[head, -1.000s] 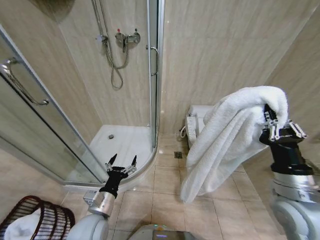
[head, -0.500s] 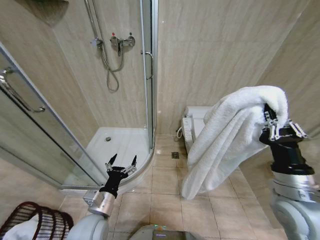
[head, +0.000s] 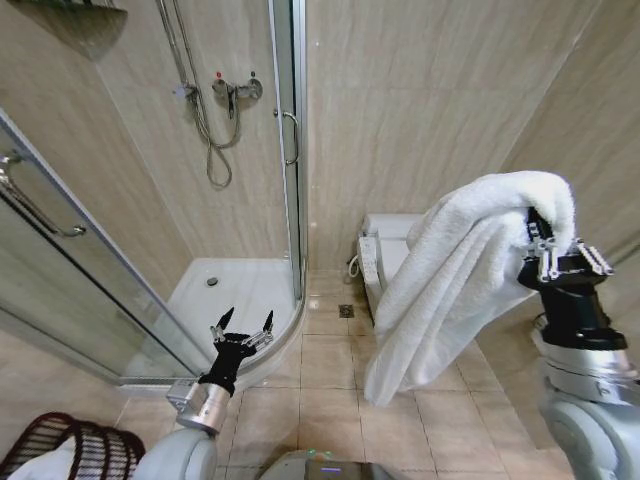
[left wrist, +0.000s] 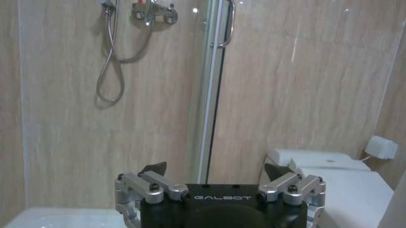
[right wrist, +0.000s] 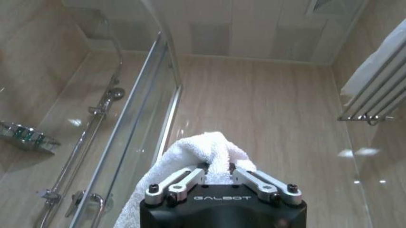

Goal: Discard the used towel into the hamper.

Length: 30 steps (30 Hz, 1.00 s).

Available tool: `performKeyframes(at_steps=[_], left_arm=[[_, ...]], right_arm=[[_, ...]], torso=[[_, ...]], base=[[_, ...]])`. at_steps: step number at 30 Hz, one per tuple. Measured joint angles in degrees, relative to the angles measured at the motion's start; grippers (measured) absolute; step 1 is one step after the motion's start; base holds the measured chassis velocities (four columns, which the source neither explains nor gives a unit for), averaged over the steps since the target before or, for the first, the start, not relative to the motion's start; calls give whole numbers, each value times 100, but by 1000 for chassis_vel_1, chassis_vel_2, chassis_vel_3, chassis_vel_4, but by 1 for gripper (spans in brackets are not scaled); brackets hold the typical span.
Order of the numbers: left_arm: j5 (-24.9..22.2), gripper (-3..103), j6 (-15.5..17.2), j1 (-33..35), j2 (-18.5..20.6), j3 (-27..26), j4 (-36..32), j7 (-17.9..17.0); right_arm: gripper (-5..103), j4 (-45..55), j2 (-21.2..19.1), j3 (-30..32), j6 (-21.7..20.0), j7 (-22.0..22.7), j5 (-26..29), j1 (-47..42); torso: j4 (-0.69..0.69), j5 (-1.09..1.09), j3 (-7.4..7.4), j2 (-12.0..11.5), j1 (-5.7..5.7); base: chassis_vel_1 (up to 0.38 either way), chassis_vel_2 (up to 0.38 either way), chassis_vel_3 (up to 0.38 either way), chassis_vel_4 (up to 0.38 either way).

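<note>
The used towel (head: pixel 450 280) is white and thick, and it hangs in a long fold from my right gripper (head: pixel 541 246), which is raised at the right and shut on the towel's top edge. The right wrist view has the same pinch, with the towel (right wrist: pixel 201 148) bunched between the fingers of the right gripper (right wrist: pixel 217 169). The hamper (head: pixel 85 440), dark reddish-brown with open ribs, stands on the floor at the bottom left with a white cloth (head: pixel 45 467) in it. My left gripper (head: pixel 240 325) is held low at centre-left, open and holding nothing, as the left wrist view also has it (left wrist: pixel 214 169).
A curved glass shower enclosure (head: pixel 285 180) with a white tray (head: pixel 235 285) takes up the left and centre. A white toilet (head: pixel 385 250) stands against the back wall behind the towel. Tiled floor (head: pixel 330 360) lies between them. A wall towel rail (right wrist: pixel 374 95) is up high.
The whole head view has shifted, so the shower and hamper sit further left and lower in the picture. Both arms hold the same pose, towel still gripped.
</note>
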Motion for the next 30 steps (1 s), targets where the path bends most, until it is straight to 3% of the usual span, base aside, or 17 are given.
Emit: performKeyframes(at_steps=[30], left_arm=[[0, 100, 0, 0, 0, 0, 0, 0]], right_arm=[[8, 0, 5, 11, 24, -14, -2, -2]], torso=[[1, 0, 469, 841, 372]], base=[[3, 3, 5, 4]])
